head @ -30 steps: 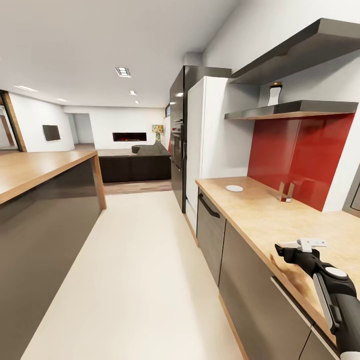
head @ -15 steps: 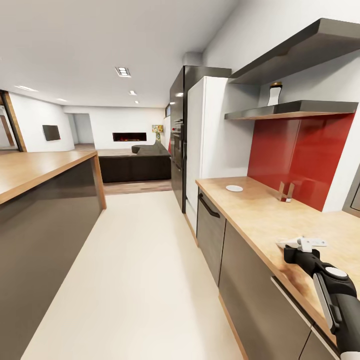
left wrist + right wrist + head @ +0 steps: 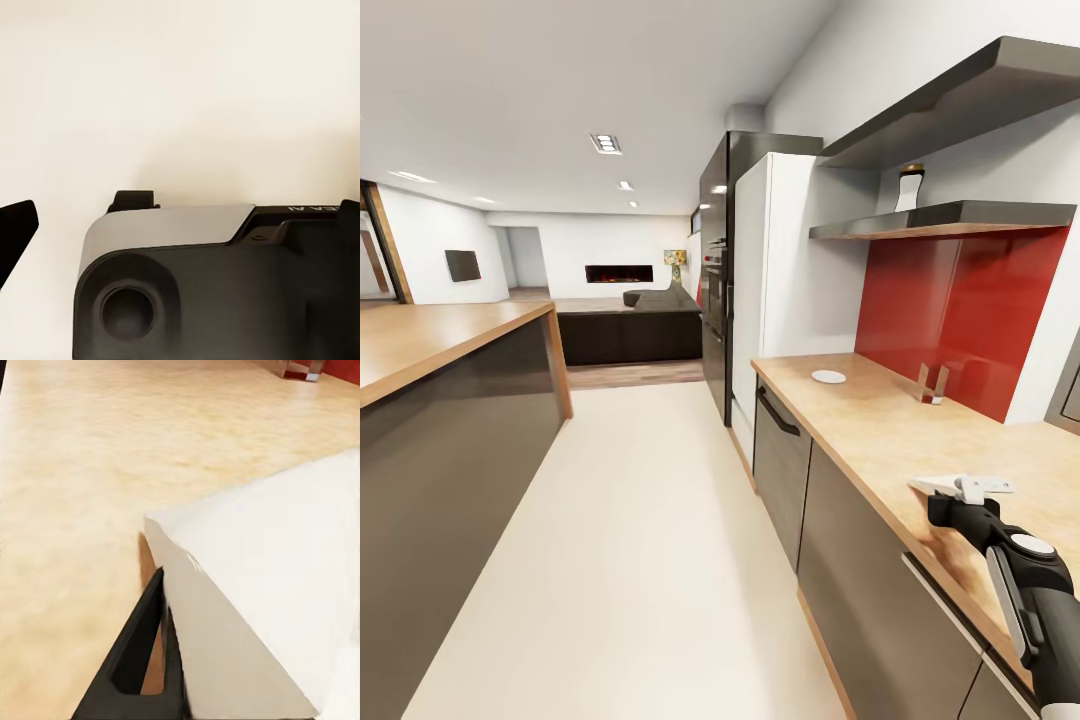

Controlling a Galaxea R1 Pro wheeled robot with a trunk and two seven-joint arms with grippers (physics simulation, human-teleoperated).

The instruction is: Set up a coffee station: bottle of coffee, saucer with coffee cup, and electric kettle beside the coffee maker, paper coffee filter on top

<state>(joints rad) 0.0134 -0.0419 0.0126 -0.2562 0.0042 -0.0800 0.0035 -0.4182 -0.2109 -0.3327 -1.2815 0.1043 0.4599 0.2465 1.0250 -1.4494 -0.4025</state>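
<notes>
We hold our right gripper [image 3: 960,488] over the countertop [image 3: 880,425] at four o'clock in the head view, its fingers clamped on a pale paper filter [image 3: 270,585], which sits white at the fingertips. The saucer [image 3: 828,377] lies farther along the countertop toward three o'clock, well apart from the gripper. The coffee bottle [image 3: 909,188] stands upright on the shelf [image 3: 945,220] at two o'clock. We cannot tell how our left gripper is set.
</notes>
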